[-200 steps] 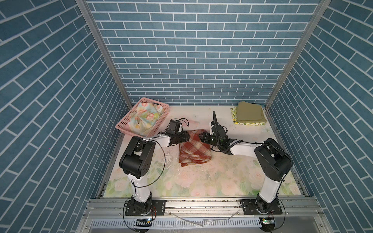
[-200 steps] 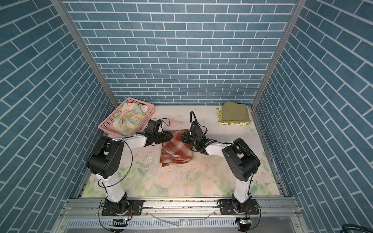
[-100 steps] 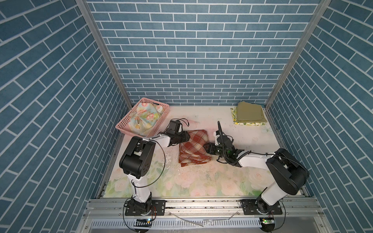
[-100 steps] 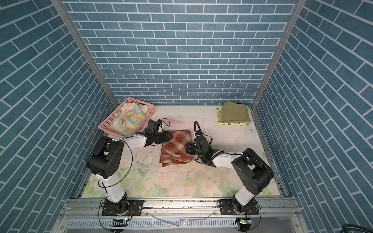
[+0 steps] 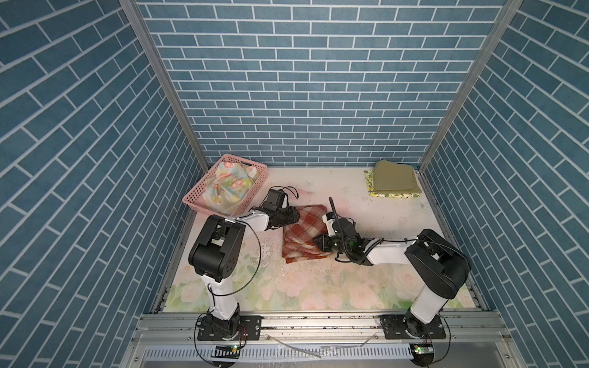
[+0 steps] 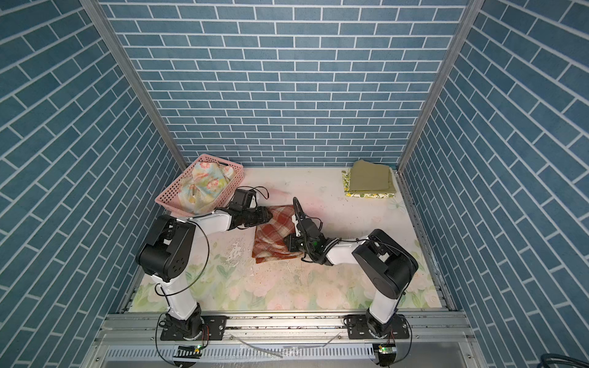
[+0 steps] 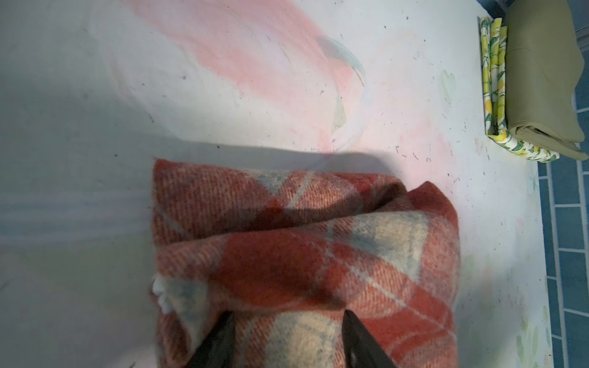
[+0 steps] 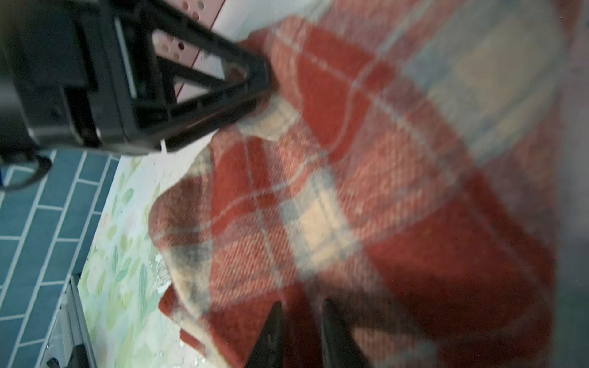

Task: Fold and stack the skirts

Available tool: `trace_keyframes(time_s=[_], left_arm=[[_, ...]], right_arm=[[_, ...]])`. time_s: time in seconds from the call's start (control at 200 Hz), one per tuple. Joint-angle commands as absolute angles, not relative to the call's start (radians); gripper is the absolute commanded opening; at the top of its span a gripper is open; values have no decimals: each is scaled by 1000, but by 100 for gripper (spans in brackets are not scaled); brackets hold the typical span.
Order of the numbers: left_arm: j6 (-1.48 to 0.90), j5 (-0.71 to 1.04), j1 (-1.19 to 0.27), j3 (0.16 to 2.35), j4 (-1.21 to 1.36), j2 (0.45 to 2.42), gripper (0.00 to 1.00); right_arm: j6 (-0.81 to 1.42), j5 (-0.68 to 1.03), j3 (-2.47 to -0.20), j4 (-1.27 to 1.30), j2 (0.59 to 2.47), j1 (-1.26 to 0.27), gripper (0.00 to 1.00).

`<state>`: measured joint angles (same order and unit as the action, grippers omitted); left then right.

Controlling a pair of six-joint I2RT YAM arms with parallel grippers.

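- Blue brick-patterned walls (image 5: 302, 95) close in three sides of the worktop (image 5: 318, 286), whose faded rose-print covering is dotted with dark specks.
- Near the middle lies the plaid skirt (image 5: 302, 232), folded into a thick, uneven pad.
- At the plaid skirt's far-left edge, the left hand (image 7: 288, 315) has a bulging fold, not gripped, between its parted fingers.
- At its near-right edge, the right hand (image 8: 301, 306) has its fingers almost together; the wrist view is blurred, so I cannot tell whether cloth is caught.
- Well apart, to the far right of the plaid skirt, the olive skirt (image 5: 393, 180) sits folded on the lemon-print skirt (image 5: 392, 195).
- To the far left of it, a pink basket (image 5: 194, 199) holds the crumpled floral skirt (image 5: 229, 183).
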<state>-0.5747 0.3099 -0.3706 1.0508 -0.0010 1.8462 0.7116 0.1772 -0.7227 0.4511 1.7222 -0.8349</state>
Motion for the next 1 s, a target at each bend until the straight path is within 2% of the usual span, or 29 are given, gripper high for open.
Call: trace_keyframes(time_s=[0.0,0.165,0.335,0.5,0.735,0.995], left_arm=[[-587,288,-361,1051,-107,1882,55],[-589,283,-361,1057,-116,1886,55],[-591,288,-362,1082,-143,1858,56],[-586,285,-371,1122,-196,1758,61],[-625,276,-436,1092,-197,1611,63],[-724,267,-534,855,-71,1541,62]], right_arm=[[681,171,-636,476,1708,-881,22],[675,129,-562,433,1640,-896,19],[624,94,-596,326,1511,-894,20],[609,52,-659,268,1429,-866,21],[682,65,-702,274,1455,-784,21],[765,61,-662,305,1517,-764,20]])
